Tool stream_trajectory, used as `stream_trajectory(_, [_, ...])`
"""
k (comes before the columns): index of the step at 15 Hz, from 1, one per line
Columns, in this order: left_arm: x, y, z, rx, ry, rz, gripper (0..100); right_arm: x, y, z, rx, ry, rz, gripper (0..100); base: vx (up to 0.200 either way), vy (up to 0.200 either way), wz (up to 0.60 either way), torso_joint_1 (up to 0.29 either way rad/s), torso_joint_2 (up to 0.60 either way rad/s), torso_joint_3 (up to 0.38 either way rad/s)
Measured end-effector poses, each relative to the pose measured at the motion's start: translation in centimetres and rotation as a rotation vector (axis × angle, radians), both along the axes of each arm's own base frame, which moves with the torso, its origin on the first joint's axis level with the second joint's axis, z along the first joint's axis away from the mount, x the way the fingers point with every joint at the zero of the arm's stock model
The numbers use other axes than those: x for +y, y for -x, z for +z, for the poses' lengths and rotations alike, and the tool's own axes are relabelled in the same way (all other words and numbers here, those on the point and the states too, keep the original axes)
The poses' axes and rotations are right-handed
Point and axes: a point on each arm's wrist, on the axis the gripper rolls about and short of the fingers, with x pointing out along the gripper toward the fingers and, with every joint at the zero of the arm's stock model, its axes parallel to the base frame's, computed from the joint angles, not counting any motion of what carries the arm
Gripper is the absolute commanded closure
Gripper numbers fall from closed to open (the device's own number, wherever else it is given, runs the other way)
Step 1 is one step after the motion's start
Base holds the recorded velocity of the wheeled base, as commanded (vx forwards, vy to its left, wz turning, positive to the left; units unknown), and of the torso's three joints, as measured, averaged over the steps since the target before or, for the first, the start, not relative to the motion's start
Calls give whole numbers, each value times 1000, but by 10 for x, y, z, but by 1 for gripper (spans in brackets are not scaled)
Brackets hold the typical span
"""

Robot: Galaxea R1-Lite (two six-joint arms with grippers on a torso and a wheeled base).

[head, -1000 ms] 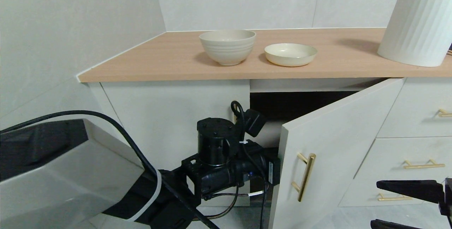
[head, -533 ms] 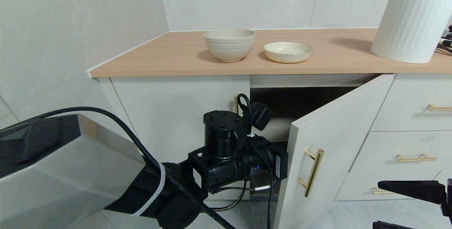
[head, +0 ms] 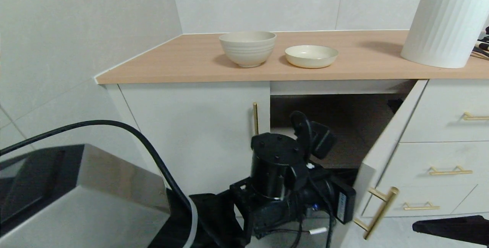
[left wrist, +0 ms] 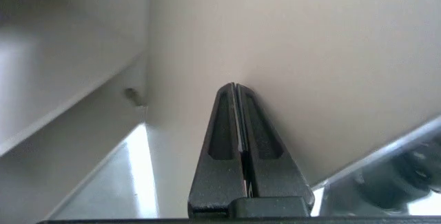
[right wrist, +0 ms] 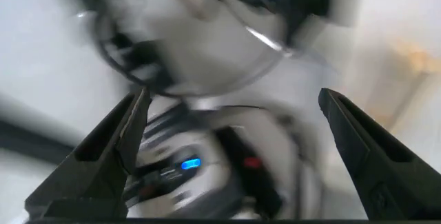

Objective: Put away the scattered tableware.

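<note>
The cabinet (head: 191, 125) had its door (head: 380, 156) standing open at 4 o'clock. On the countertop (head: 172, 64), the bowl (head: 247, 48) sat at 12 o'clock, with the shallow dish (head: 311, 55) just beside it at its 3 o'clock. The left gripper (left wrist: 235, 89) was pinched closed on nothing. The right gripper (right wrist: 231, 107) gaped wide, empty.

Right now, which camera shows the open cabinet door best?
The head view: the cabinet door stands open wide, gold handle visible. The left wrist view gives just a pale panel, likely its inner face, at the shut left pincer. The right wrist view is too blurred to tell.
</note>
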Motion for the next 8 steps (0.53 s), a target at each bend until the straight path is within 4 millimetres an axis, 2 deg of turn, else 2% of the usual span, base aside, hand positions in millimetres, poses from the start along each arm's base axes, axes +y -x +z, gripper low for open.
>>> stream_trajectory(2, [-8,17,6,-7,7,-31,100,-5,7,3,-21,-34,49,0,0,0,0,0,0,0])
stream_trajectory(5, [-2,20,9,-7,9,-39,100,-9,11,3,-35,-45,50,0,0,0,0,0,0,0])
stream_trajectory(8, [2,14,3,1,-6,-19,100,-12,15,3,-27,-39,50,0,0,0,0,0,0,0])
